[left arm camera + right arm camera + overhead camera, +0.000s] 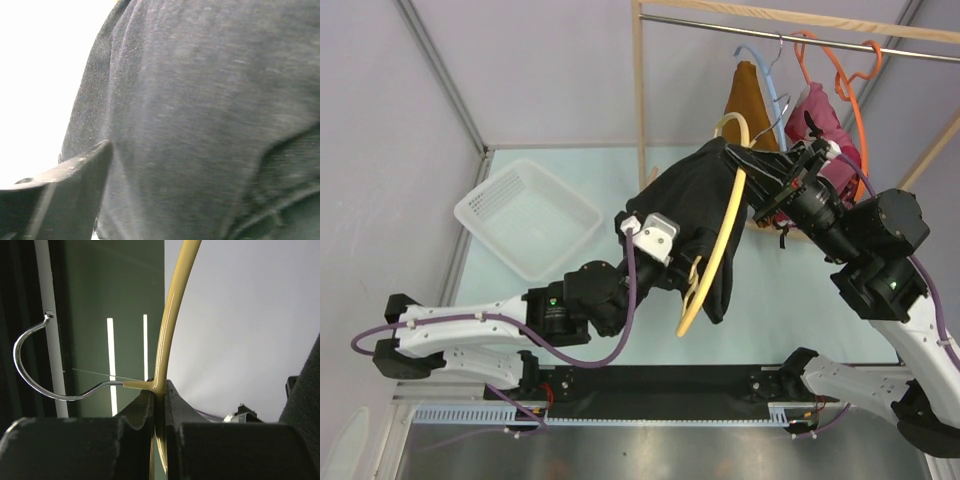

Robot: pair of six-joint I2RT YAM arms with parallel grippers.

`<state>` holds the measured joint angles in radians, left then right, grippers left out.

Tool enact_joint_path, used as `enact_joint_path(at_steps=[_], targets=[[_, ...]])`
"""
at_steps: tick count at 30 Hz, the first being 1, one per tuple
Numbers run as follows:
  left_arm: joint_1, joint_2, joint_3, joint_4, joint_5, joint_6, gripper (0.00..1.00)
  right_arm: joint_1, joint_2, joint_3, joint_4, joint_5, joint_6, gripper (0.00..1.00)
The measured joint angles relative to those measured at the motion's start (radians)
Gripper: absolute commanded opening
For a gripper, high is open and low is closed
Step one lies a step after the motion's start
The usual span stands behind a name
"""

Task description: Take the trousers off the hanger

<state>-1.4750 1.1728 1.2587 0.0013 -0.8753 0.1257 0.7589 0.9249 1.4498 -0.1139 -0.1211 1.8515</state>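
The black trousers (pixel 685 215) hang bunched over the pale yellow hanger (pixel 725 240), which is tilted in mid-air above the table. My right gripper (pixel 754 170) is shut on the hanger's neck, just beside the metal hook. In the right wrist view the fingers (pixel 145 410) pinch the yellow plastic (pixel 170 315), and the hook (pixel 30 355) sticks out to the left. My left gripper (pixel 672 240) is pushed into the trousers from the left. In the left wrist view dark fabric (pixel 200 110) fills the frame. One finger (pixel 65 185) stands well left of centre; the other is hidden under cloth.
A white mesh basket (pixel 528 218) lies at the back left of the table. A rail (pixel 800 35) at the back right carries a mustard garment (pixel 748 100) on a blue hanger and a pink garment (pixel 828 135) on an orange hanger. A wooden post (pixel 639 90) stands behind the trousers.
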Motion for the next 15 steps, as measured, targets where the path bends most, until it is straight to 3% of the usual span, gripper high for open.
enact_joint_path(at_steps=[4, 8, 10, 13, 15], targets=[[-0.005, 0.039, 0.001, 0.123, -0.030, 0.128, 0.55, -0.007, -0.018, 0.000, 0.003, 0.029, -0.006, 0.00], [-0.006, 0.070, 0.009, 0.188, -0.038, 0.197, 0.26, -0.010, -0.043, 0.000, 0.001, 0.048, -0.030, 0.00], [-0.005, 0.076, 0.013, 0.205, -0.041, 0.220, 0.21, -0.010, -0.060, -0.006, -0.005, 0.047, -0.039, 0.00], [-0.005, 0.074, 0.014, 0.213, -0.037, 0.243, 0.02, -0.009, -0.091, -0.029, -0.010, 0.051, -0.045, 0.00], [-0.005, 0.072, 0.014, 0.213, -0.034, 0.247, 0.00, -0.009, -0.115, -0.046, -0.017, 0.056, -0.047, 0.00]])
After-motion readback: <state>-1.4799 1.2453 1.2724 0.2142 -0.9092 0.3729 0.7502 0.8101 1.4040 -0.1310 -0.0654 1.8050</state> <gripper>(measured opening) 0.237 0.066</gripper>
